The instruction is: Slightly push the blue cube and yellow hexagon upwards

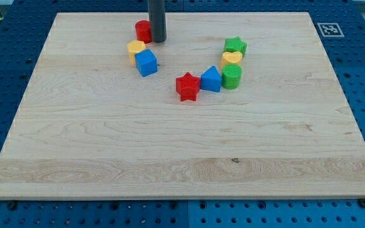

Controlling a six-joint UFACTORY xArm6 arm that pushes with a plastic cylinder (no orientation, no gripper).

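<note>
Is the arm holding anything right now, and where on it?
Nothing is held. My tip stands beside the red block, above the yellow hexagon and blue cube.

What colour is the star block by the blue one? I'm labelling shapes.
Red: the star block, clearest in the camera view.

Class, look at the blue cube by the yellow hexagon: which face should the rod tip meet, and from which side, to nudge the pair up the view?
No grip is possible; push instead. Meet the blue cube on its flat face toward the view's bottom, moving upward. The yellow hexagon touches its upper-left, so both should travel. My tip now sits above them, beside the red block, so it must circle round first.
</note>
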